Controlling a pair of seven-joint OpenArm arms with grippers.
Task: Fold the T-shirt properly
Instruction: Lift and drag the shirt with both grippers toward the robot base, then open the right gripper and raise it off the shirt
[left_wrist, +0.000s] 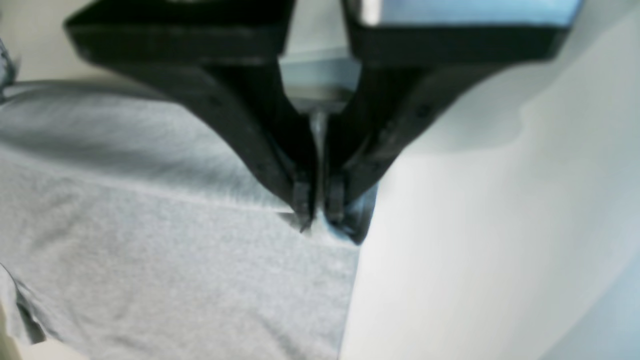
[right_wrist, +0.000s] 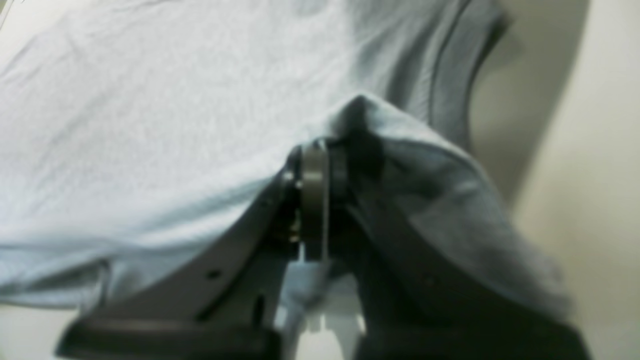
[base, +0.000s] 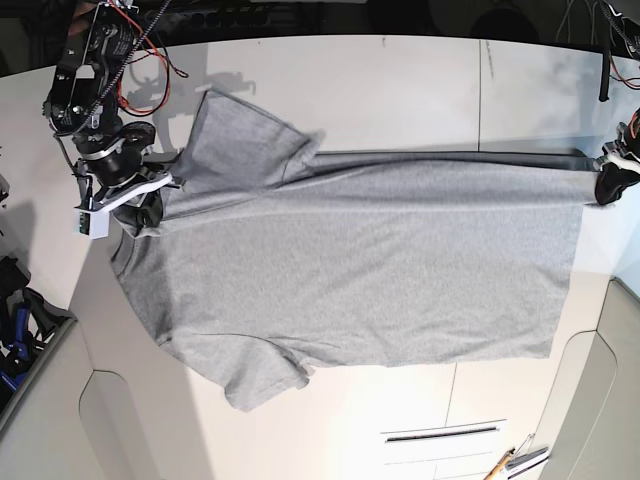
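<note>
The T-shirt (base: 360, 260) lies partly folded across the bench (base: 400, 80). Both jaws are clamped on cloth — left gripper (left_wrist: 318, 212) at the hem corner, right gripper (right_wrist: 325, 150) at the shoulder. Lay both ends down on the shirt, keeping the held edge taut, and let go.

A white worktop (base: 400, 80) carries the grey T-shirt (base: 370, 270) — its far side being folded over toward the front, apparently plain side up, sleeves left.
</note>
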